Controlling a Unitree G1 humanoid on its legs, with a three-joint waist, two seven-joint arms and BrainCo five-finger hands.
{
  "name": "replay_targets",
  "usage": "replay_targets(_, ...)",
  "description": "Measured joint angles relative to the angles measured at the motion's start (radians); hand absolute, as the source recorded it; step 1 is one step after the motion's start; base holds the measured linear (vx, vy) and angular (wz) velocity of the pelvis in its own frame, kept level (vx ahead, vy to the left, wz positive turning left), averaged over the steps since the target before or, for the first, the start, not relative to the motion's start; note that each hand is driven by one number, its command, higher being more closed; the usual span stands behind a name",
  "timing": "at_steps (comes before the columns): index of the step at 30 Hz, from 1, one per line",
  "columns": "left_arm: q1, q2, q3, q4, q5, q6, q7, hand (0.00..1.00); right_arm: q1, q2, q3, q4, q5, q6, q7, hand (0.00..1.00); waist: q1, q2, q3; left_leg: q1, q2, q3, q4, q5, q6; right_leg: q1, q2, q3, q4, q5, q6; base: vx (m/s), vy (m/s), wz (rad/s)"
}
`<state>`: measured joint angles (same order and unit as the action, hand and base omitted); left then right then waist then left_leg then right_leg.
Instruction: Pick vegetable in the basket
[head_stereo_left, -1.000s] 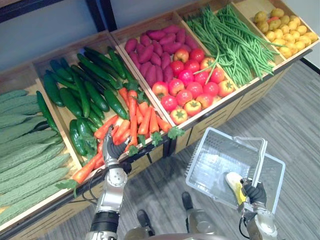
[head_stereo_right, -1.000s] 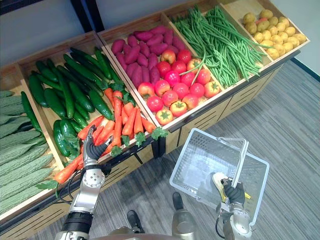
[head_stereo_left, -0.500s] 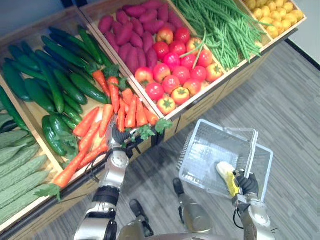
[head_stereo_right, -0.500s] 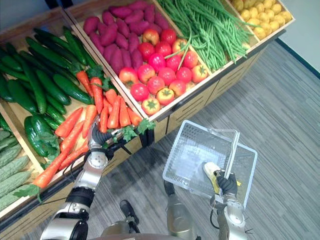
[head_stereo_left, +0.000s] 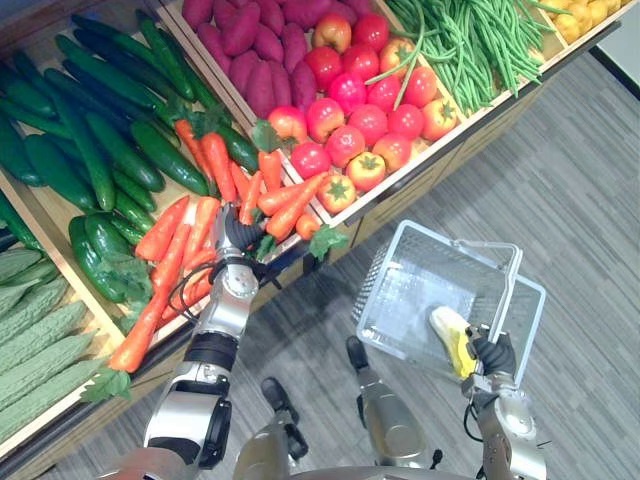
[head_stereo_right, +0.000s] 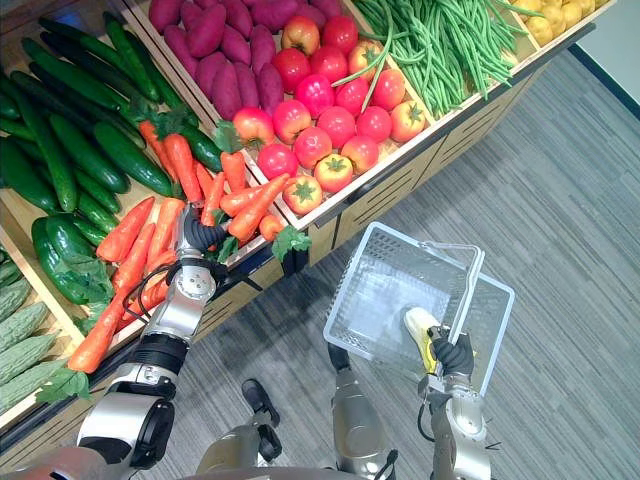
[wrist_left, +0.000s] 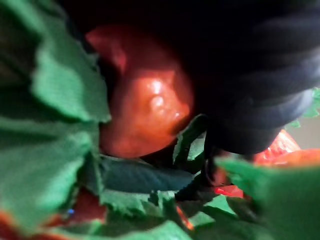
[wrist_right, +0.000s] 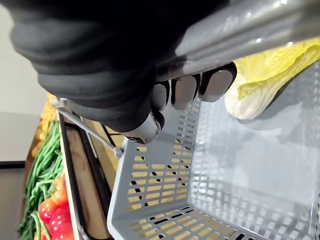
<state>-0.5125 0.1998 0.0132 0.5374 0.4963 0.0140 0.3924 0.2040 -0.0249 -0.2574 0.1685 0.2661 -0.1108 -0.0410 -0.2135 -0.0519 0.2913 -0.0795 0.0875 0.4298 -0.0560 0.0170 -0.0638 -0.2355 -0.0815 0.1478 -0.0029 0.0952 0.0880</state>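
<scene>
Carrots (head_stereo_left: 288, 205): my left hand (head_stereo_left: 240, 236) buried among them, can't tell its grip; my right hand (head_stereo_left: 492, 354) curled tight round the basket (head_stereo_left: 381, 286) handle (head_stereo_left: 509, 290).

Wooden display stand (head_stereo_left: 455, 160) with cucumbers (head_stereo_left: 100, 160), carrots (head_stereo_left: 160, 228), tomatoes (head_stereo_left: 368, 125), sweet potatoes (head_stereo_left: 240, 28), green beans (head_stereo_left: 480, 50).

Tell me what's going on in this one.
The robot's left hand is down among the carrots at the front of the produce display. Its right hand is curled round the handle of a grey basket, which already holds a pale leafy vegetable.
</scene>
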Motion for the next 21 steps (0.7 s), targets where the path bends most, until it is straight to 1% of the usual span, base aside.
replay_targets(5, 0.077, -0.002, 0.033, -0.084, 0.008, 0.001, 0.000, 1.00, 0.003, 0.000, -0.001, 0.000, 0.000, 0.000, 0.003, 1.00, 0.001, 0.004, 0.003, 0.009, -0.001, -0.009, -0.004, 0.000, 0.000, 0.013, 0.001, -0.008, -0.004, 0.000, 0.000, 0.01, -0.016, 0.04)
replay_targets(10, 0.151, -0.003, 0.050, -0.199, 0.013, 0.002, 0.001, 1.00, 0.011, 0.000, -0.002, 0.000, 0.000, 0.000, 0.008, 1.00, 0.009, 0.005, 0.003, 0.028, -0.001, -0.021, -0.009, 0.000, 0.000, 0.042, -0.001, -0.019, -0.014, 0.000, 0.000, 0.01, -0.012, 0.07)
replay_targets(11, 0.165, -0.007, 0.077, -0.239, 0.024, 0.002, 0.003, 1.00, 0.011, 0.000, -0.003, 0.000, 0.000, 0.000, 0.018, 1.00, 0.010, 0.005, 0.003, 0.029, -0.002, -0.024, -0.010, 0.000, 0.000, 0.045, -0.002, -0.021, -0.015, 0.000, 0.000, 0.00, -0.013, 0.07)
replay_targets(13, 0.175, -0.011, 0.094, -0.270, 0.027, 0.002, 0.006, 1.00, 0.021, 0.000, -0.003, 0.000, 0.000, 0.000, 0.024, 1.00, 0.010, 0.007, 0.003, 0.039, -0.002, -0.032, -0.010, 0.001, 0.000, 0.060, -0.002, -0.030, -0.020, 0.000, 0.000, 0.00, -0.014, 0.11)
replay_targets(16, 0.193, -0.024, 0.109, -0.327, 0.030, 0.002, 0.017, 1.00, 0.039, 0.001, -0.004, 0.000, 0.000, 0.000, 0.025, 1.00, 0.013, 0.014, -0.002, 0.048, -0.002, -0.044, -0.010, 0.001, 0.000, 0.075, 0.000, -0.038, -0.020, 0.000, 0.000, 0.00, -0.008, 0.10)
replay_targets(17, 0.207, -0.029, 0.115, -0.369, 0.045, 0.002, 0.027, 1.00, 0.038, 0.001, -0.004, 0.000, 0.000, 0.000, 0.025, 1.00, 0.015, 0.016, -0.003, 0.048, -0.002, -0.045, -0.010, 0.001, 0.000, 0.075, -0.001, -0.038, -0.020, 0.000, 0.000, 0.00, 0.000, 0.00)
replay_targets(19, 0.245, -0.039, 0.114, -0.435, 0.065, -0.001, 0.030, 1.00, 0.039, 0.001, -0.004, 0.000, 0.000, 0.000, 0.026, 1.00, 0.014, 0.024, -0.007, 0.050, -0.002, -0.045, -0.010, 0.001, 0.000, 0.077, -0.001, -0.038, -0.020, 0.000, 0.000, 0.00, 0.000, 0.00)
replay_targets(21, 0.300, -0.077, 0.116, -0.511, 0.066, -0.002, 0.031, 1.00, 0.044, 0.000, -0.015, 0.000, -0.001, 0.000, 0.026, 1.00, 0.016, 0.040, -0.015, 0.062, -0.004, -0.051, -0.014, 0.001, 0.001, 0.094, 0.000, -0.049, -0.022, -0.002, 0.002, 0.01, -0.011, 0.11)
